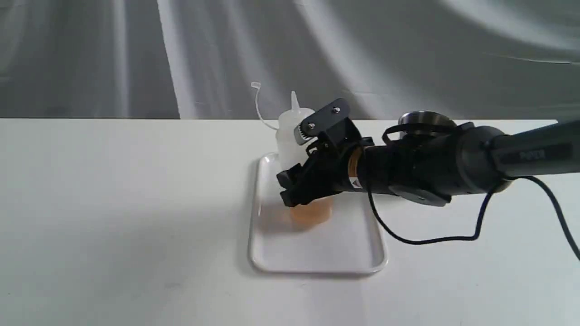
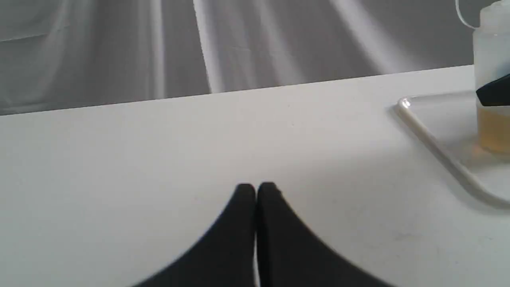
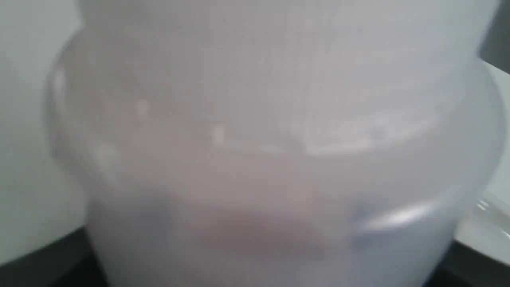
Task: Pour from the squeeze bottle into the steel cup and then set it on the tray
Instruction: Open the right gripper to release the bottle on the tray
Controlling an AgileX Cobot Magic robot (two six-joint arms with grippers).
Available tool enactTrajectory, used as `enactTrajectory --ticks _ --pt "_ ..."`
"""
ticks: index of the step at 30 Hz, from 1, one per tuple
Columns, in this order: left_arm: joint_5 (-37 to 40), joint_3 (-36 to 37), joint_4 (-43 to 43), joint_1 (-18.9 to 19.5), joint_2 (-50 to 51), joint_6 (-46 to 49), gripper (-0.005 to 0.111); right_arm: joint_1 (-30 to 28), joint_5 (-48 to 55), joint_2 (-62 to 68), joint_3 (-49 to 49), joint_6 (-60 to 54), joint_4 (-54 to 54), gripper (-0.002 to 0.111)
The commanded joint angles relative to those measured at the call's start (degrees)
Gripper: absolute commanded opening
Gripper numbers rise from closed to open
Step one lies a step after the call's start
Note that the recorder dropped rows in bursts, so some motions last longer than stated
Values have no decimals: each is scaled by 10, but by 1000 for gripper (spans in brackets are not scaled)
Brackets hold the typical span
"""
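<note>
Bottle (image 1: 292, 136) is upright on the tray (image 1: 317, 253), about midway along it, with amber liquid low in it. The right fingers (image 1: 292, 190) are clamped around its middle, and the arm reaches in level from the right. In the right wrist view the bottle's body fills the frame, blurred. The cup (image 1: 426, 118) is on the desk (image 1: 113, 203) behind that arm, off the tray, with only its rim showing. The left fingers (image 2: 243, 207) are pressed together with nothing between them, over bare desk on the left, well apart from the tray.

Squeeze bottle (image 1: 290, 136) upright on white tray (image 1: 317, 253); steel cup (image 1: 423, 118) off tray.
</note>
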Motion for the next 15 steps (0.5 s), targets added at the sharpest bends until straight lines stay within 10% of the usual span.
enactTrajectory --ticks 1,9,15 --pt "-4 3 0 -3 -1 -2 0 0 8 -6 -3 -3 3 15" --pt "-4 3 0 -3 -1 -3 0 0 6 -6 -3 -3 7 78" --pt "-4 3 0 -3 -1 -1 0 0 8 -10 -3 -3 7 94"
